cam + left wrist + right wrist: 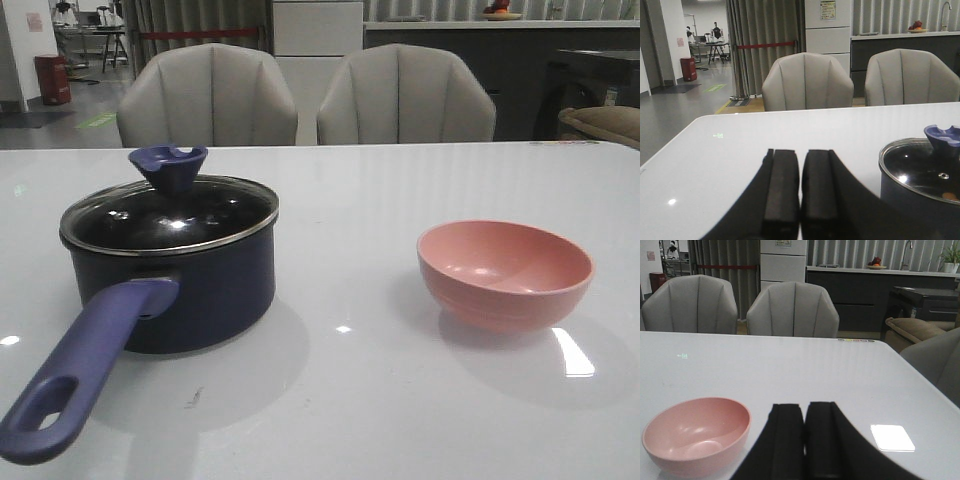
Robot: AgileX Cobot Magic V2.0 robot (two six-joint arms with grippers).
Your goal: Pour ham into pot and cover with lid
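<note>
Nearest you in the front view was the pot's long handle [85,380], pointing toward the near left corner. The pot [190,285] stood on the left of the white table [400,400], and the glass lid [170,220] sat flat on its rim with the blue knob [168,167] up. Well apart on the right stood the pink bowl [505,273], empty, so I judge the pouring and covering done. Neither arm showed there.

From the left wrist, the left gripper [800,192] had its pads pressed together on nothing, to the left of the pot. Through the glass you could catch one orange-pink ham slice [951,196] inside.

From the right wrist, the right gripper [804,440] was likewise closed and empty, just right of the bowl; both looked parked clear of the work.
</note>
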